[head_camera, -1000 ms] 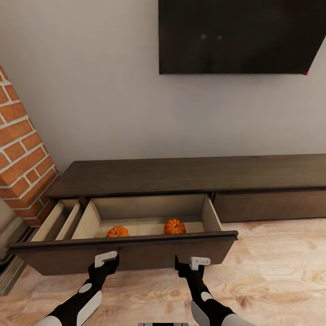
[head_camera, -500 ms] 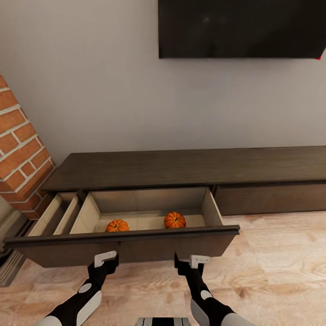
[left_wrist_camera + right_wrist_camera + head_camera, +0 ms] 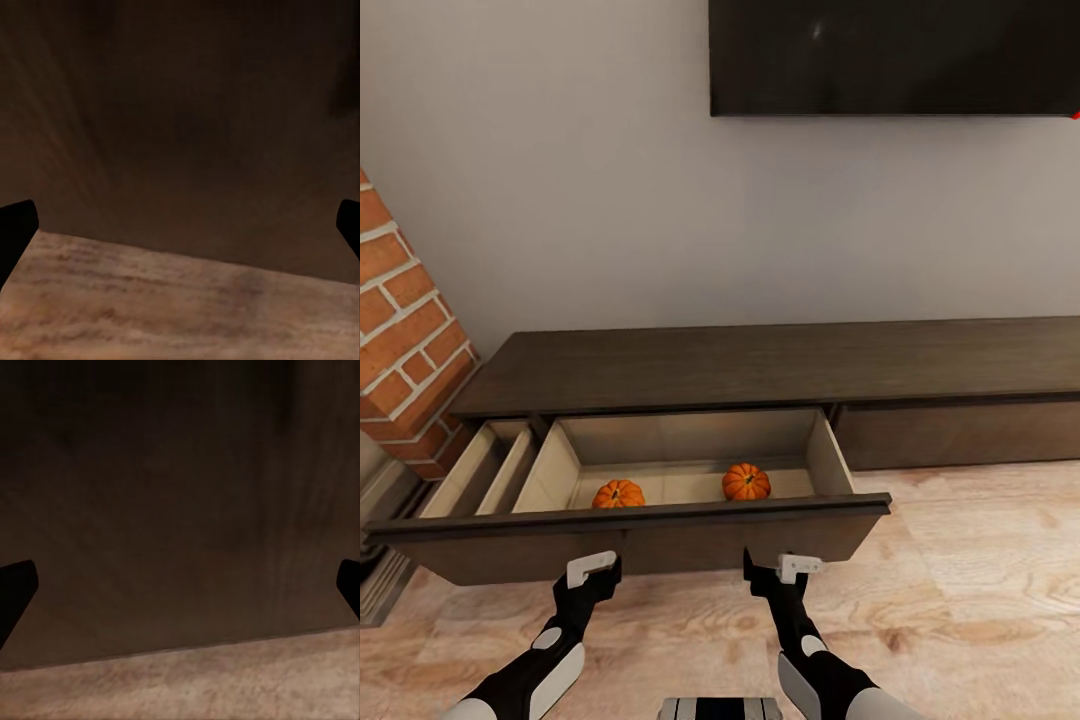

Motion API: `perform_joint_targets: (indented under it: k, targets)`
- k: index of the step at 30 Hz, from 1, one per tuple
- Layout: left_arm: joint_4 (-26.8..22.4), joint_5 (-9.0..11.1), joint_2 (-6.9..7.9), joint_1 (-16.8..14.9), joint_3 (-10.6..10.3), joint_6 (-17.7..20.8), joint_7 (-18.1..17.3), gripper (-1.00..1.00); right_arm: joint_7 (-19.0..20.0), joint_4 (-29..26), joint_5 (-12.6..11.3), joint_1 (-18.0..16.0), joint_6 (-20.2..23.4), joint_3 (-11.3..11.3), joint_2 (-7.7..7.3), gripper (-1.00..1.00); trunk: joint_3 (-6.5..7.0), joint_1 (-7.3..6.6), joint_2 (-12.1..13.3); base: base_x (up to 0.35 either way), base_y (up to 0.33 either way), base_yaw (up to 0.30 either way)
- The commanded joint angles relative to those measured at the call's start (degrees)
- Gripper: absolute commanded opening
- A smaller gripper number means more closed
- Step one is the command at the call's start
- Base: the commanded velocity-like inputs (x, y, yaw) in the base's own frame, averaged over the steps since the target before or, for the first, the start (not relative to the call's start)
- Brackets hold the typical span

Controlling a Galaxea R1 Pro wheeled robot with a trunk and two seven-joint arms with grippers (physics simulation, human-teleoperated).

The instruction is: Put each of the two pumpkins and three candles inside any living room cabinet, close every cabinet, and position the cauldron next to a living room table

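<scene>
The long dark-brown cabinet (image 3: 760, 365) stands against the wall with its wide drawer (image 3: 660, 545) pulled out. Two orange pumpkins (image 3: 619, 494) (image 3: 746, 482) sit on the drawer's beige floor. My left gripper (image 3: 592, 575) and right gripper (image 3: 780, 570) hover low, right in front of the drawer front, both open and holding nothing. In the wrist views the dark drawer front (image 3: 180, 135) (image 3: 180, 510) looms close, with the black fingertips (image 3: 15, 232) (image 3: 15, 589) spread wide at the edges. The candles and the cauldron are out of view.
A brick column (image 3: 400, 330) rises at the left beside a narrow open compartment (image 3: 480, 480). A dark TV (image 3: 890, 55) hangs on the wall. The cabinet's right drawer front (image 3: 960, 435) is shut. Light wood floor (image 3: 980, 600) spreads to the right.
The whole head view has shifted, so the camera moved. Both grippers stay at the drawer front, and the pumpkins keep their places in the drawer.
</scene>
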Motion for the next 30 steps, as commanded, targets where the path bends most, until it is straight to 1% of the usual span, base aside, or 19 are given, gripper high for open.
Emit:
perform_joint_targets:
  k: [1, 4, 12, 30]
  targets:
    - [-0.1, 0.26, 0.06, -0.03, -0.48, -0.26, 0.46, 1.0, -0.53, 0.03, -0.08, -0.04, -0.15, 0.49, -0.02, 1.0, -0.04, -0.01, -0.02, 0.0, 0.0, 0.0]
    - [0.03, 0.23, 0.02, -0.03, -0.56, -0.33, 0.45, 1.0, -0.53, 0.04, -0.08, -0.05, -0.16, 0.49, -0.03, 1.0, -0.04, -0.01, -0.02, 0.035, 0.0, 0.0]
    - [0.28, 0.22, 0.1, -0.03, -0.61, -0.36, 0.46, 1.0, -0.53, 0.04, -0.08, -0.03, -0.16, 0.48, -0.03, 1.0, -0.04, -0.01, -0.02, 0.151, 0.0, 0.0]
    - [0.29, 0.22, 0.15, -0.02, -0.56, -0.36, 0.46, 1.0, -0.53, -0.01, -0.08, -0.03, -0.16, 0.48, -0.03, 1.0, -0.04, -0.01, -0.02, 0.2, 0.0, 0.0]
